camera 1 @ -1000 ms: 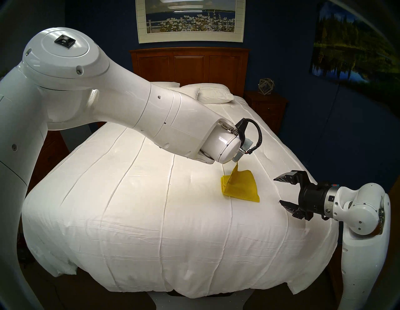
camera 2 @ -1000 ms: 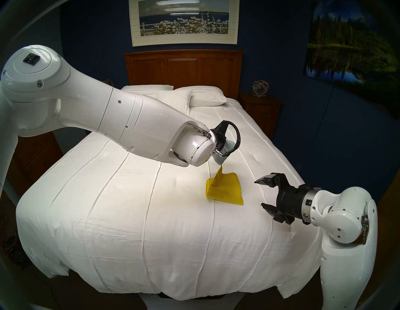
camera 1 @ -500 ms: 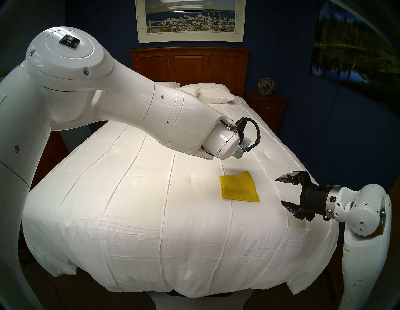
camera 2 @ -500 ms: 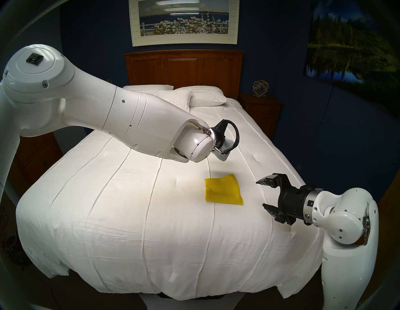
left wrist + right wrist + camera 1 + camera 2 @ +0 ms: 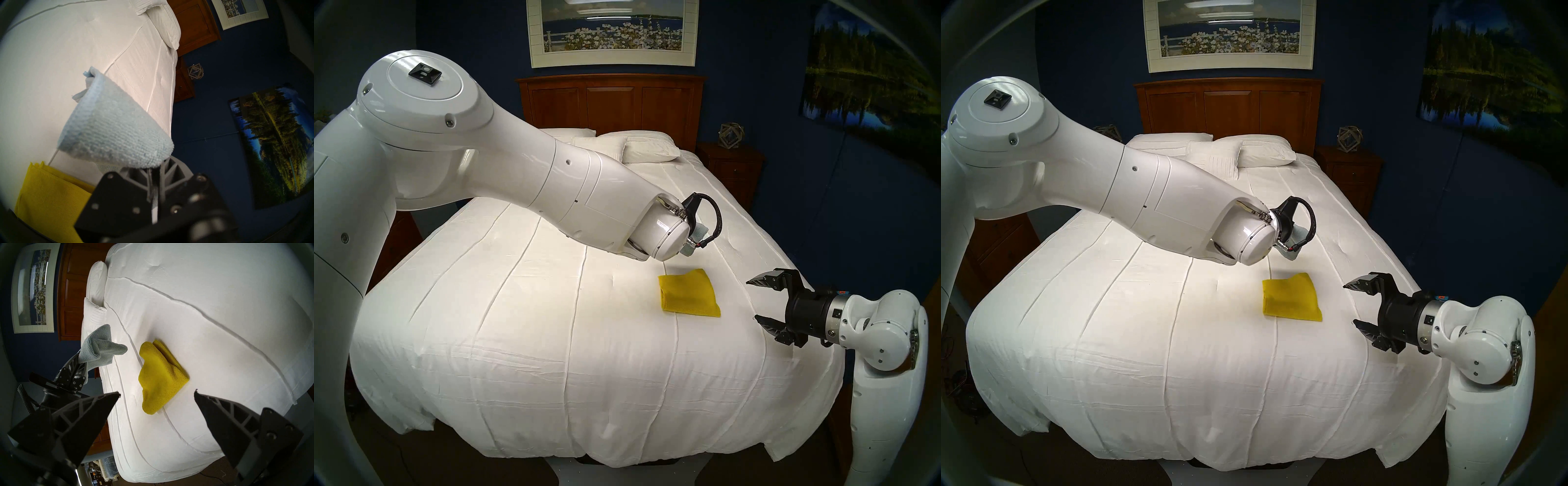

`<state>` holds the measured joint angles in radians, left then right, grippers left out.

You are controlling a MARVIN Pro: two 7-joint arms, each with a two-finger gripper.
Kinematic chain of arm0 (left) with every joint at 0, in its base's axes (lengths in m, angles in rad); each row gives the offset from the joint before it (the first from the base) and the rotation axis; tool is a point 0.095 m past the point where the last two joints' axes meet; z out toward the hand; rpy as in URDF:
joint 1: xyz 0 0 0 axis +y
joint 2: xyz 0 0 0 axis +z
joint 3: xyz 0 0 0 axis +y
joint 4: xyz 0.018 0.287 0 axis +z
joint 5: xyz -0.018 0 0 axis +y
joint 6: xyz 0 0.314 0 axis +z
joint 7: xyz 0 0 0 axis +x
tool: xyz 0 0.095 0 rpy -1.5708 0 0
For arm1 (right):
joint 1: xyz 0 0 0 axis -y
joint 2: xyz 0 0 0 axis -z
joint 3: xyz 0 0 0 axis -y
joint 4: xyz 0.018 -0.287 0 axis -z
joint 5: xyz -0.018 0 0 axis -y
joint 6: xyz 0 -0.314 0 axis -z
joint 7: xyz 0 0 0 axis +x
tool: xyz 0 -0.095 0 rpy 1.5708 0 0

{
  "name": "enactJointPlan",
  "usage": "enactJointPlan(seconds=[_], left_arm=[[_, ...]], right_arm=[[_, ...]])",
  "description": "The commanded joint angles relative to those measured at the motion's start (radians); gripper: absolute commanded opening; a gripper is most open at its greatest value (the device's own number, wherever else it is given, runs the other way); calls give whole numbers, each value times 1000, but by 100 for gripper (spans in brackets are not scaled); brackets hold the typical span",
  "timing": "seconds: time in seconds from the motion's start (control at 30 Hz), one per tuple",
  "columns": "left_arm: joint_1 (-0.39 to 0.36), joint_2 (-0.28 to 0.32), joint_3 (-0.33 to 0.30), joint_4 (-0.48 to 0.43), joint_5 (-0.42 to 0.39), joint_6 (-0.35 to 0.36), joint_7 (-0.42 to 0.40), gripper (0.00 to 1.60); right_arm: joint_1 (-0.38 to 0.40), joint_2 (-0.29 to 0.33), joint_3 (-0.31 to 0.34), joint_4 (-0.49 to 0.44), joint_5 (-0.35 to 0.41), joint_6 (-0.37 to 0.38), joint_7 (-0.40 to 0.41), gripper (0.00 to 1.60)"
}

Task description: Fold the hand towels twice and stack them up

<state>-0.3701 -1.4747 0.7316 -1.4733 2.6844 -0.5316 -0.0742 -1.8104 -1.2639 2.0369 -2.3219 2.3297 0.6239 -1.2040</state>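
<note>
Yellow towel (image 5: pixel 689 293) dropped free a sec ago, now lies folded on bed (image 5: pixel 517 322); left gripper (image 5: pixel 79 361) jaws clamped on blue towel (image 5: pixel 108 129), right gripper (image 5: pixel 758 300) jaws apart, empty — stacking's next

Light falls from overhead: the white bedspread (image 5: pixel 524 305) glows bright, almost washed out near the middle of the head views, while the dark blue walls (image 5: pixel 466 101) stay dim. Ceiling lights glare as white streaks on the framed picture (image 5: pixel 1229 34) above the headboard, and glossy highlights sit on the left arm's (image 5: pixel 517 169) shell. A soft shadow lies beneath that arm. All four views bulge with fisheye distortion and darken to a black rim. In the left wrist view the pale blue towel (image 5: pixel 110 132) and left pincer (image 5: pixel 153 185) are close and blurred; the right pincer's fingers (image 5: pixel 81 421) are dark silhouettes.
</note>
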Motion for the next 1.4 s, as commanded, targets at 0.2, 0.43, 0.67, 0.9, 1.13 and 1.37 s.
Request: enactJointPlan(seconds=[0.2, 0.43, 0.67, 0.9, 1.13, 1.37], left_arm=[[55, -27, -33, 8, -17, -35, -34, 0], [73, -39, -36, 7, -25, -48, -41, 0], [41, -14, -48, -106, -31, -98, -64, 0], [21, 4, -57, -203, -42, -164, -75, 0], [28, 26, -55, -276, -49, -217, -95, 0], [53, 39, -64, -315, -60, -236, -122, 0]], right_arm=[[-1, 2, 8, -13, 10, 6, 3, 160], [-2, 2, 12, -7, 12, 10, 8, 160], [-5, 2, 18, -1, 13, 16, 12, 160], [-7, -1, 17, 3, 13, 20, 18, 160], [-13, -4, 11, 7, 6, 26, 24, 160], [-12, -4, 6, 8, -1, 28, 29, 160]])
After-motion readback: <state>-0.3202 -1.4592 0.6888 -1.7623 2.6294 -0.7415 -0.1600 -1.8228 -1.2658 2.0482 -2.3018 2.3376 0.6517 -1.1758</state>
